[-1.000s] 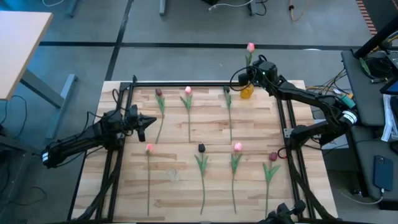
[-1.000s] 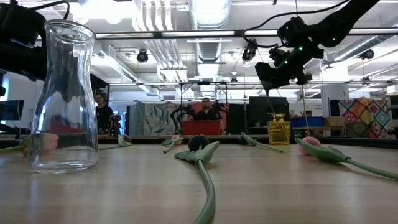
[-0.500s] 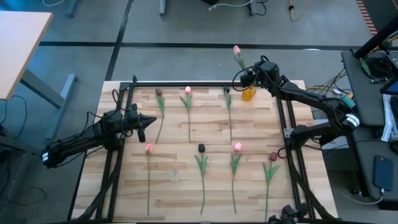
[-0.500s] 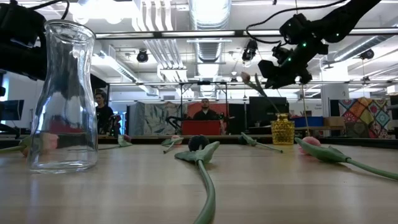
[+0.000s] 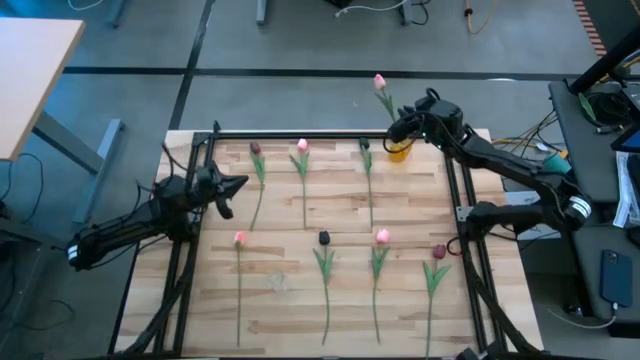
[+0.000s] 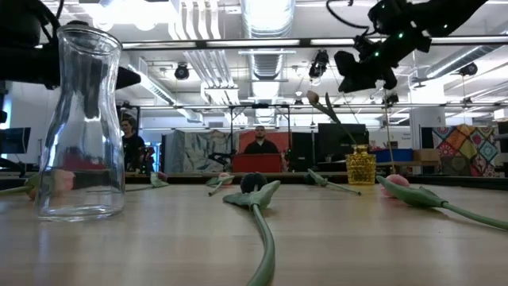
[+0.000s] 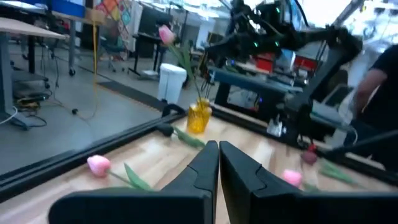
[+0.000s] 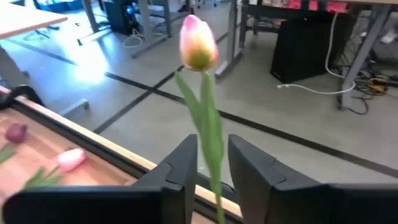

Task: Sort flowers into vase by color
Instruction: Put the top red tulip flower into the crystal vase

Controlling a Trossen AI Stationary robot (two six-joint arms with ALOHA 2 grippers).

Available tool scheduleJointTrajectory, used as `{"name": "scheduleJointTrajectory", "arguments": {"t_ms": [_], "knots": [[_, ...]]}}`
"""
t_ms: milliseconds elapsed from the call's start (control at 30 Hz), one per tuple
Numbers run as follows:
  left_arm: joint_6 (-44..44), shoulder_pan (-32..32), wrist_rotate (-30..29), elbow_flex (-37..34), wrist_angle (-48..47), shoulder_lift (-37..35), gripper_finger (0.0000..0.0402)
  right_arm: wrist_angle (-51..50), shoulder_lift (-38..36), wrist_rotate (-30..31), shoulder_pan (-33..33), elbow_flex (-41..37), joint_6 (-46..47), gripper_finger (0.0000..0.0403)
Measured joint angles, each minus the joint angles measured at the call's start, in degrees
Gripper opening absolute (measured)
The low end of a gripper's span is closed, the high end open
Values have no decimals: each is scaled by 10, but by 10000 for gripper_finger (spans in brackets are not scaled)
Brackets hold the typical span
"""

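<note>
A pink tulip (image 5: 379,82) stands in the small yellow vase (image 5: 398,151) at the table's far right and leans to the left; its head (image 8: 198,34) shows in the right wrist view. My right gripper (image 5: 402,127) is open above the vase, a finger on either side of the stem (image 8: 211,146) without touching it. Several tulips lie flat on the table, among them a pink one (image 5: 302,146), a maroon one (image 5: 256,148) and a dark one (image 5: 324,237). My left gripper (image 5: 237,183) hovers shut near the table's left side.
A tall clear glass vase (image 6: 79,119) stands near the table's near edge. A black frame rail (image 5: 300,133) runs along the far edge, with side rails left and right. People stand in the room beyond the table (image 6: 259,139).
The pink tulip, upright above the yellow vase a second ago, has tipped to the left and now leans in the vase. My right gripper has risen and drawn a little to the right. My left gripper has turned slightly toward the far edge.
</note>
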Motion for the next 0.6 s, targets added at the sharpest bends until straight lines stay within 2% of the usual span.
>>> {"name": "scheduleJointTrajectory", "arguments": {"t_ms": [100, 233, 533, 600], "knots": [[-14, 0, -15, 0, 16, 9, 0, -21, -19, -2, 13, 0, 2, 43], [-93, 0, -33, 0, 13, 36, 0, -46, -41, -4, 37, 0, 6, 13], [-296, 0, -43, 0, -36, 181, 0, -54, -59, -4, 79, 0, 29, 13], [-319, 0, -45, 1, -37, 220, 0, -39, -61, -33, 81, 0, 53, 13]]}}
